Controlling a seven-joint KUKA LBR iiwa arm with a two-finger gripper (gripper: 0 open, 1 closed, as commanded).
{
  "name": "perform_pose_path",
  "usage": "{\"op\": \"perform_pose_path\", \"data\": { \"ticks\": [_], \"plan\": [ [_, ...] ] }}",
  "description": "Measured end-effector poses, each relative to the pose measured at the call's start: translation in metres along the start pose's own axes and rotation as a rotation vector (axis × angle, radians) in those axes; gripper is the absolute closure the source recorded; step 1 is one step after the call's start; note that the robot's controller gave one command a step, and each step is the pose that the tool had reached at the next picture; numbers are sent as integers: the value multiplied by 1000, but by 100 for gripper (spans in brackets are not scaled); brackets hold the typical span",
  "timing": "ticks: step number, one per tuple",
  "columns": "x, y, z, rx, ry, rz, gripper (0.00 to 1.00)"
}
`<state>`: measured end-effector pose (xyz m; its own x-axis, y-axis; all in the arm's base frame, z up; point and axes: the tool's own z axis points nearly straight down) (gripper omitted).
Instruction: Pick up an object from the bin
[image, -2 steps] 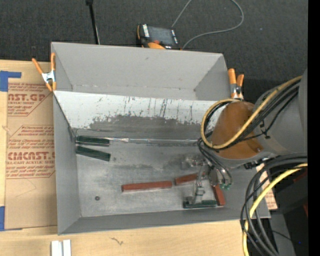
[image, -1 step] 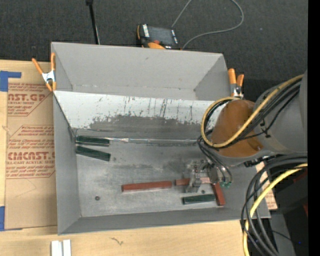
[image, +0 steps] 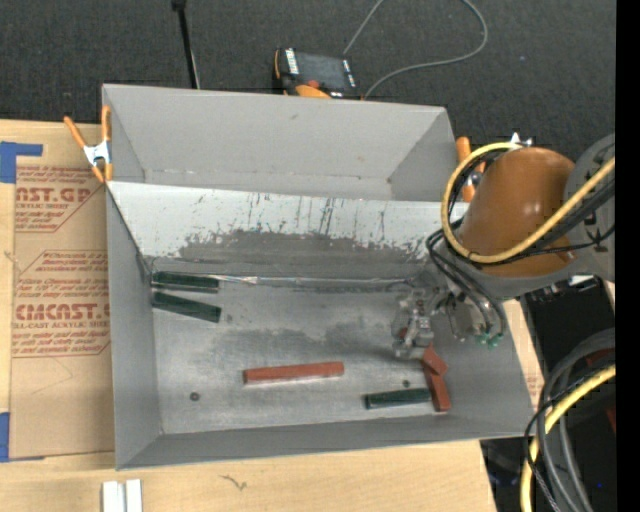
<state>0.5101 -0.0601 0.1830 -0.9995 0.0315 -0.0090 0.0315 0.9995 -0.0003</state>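
Hand (image: 411, 335) nr short red bar (image: 436, 380)

Soft, even light — the bin (image: 270, 140) bright on its back wall, duller below, shadows faint.

Red print on the cardboard sheet (image: 50, 250) at the left reads "CAST.GP" and, partly legible, "CELL-CAST ACRYLIC SHEET".

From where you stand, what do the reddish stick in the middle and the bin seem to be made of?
The reddish stick looks like painted wood or plastic: even matte colour, straight edges; which one is unclear. The bin looks like dull grey sheet metal: folded flat walls, dark scratches on its floor.
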Motion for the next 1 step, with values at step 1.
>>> {"op": "perform_pose_path", "data": {
  "ticks": [1],
  "plan": [
    [-50,-18,51,-1,6,-135,100]
  ]
}}
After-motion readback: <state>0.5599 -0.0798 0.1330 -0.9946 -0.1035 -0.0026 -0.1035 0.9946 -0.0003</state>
